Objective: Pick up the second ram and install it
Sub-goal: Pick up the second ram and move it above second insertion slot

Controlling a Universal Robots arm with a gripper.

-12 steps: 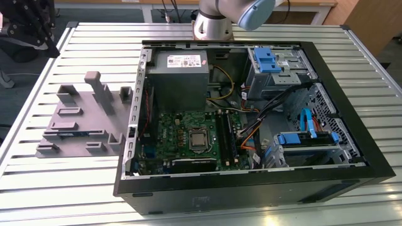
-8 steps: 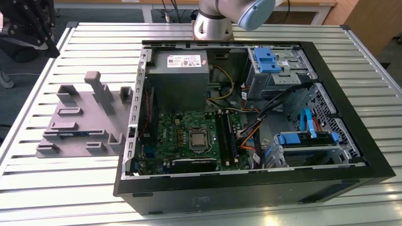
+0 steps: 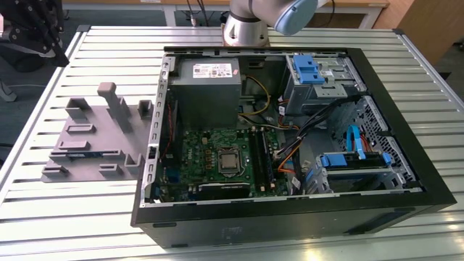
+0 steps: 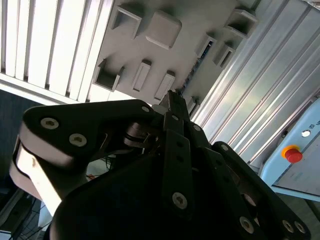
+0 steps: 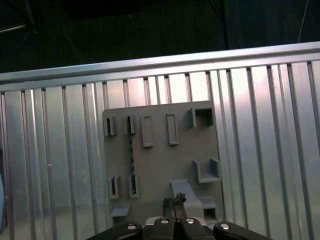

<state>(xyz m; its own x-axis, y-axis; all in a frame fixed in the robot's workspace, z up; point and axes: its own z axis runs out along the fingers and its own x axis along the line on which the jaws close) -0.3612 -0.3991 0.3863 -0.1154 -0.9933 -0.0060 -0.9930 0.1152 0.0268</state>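
Hovering gripper (image 5: 173, 204), second ram (image 5: 131, 157) barely showing

The arm (image 3: 245, 30) is a round, bare silver-grey metal tube in the exterior view, with a pale blue joint cover (image 3: 294, 13) of smooth plastic capping it. The gripper (image 4: 172, 97) (image 5: 173, 202) is matte black in both wrist views, built of flat link plates (image 4: 90, 130) with rounded ends, stacked in layers and pinned by round silver screw heads (image 4: 50, 123). A cream-white housing (image 4: 22, 165) edges the links in the second wrist view. The fingers (image 5: 168, 204) are narrow and dark in the first wrist view.
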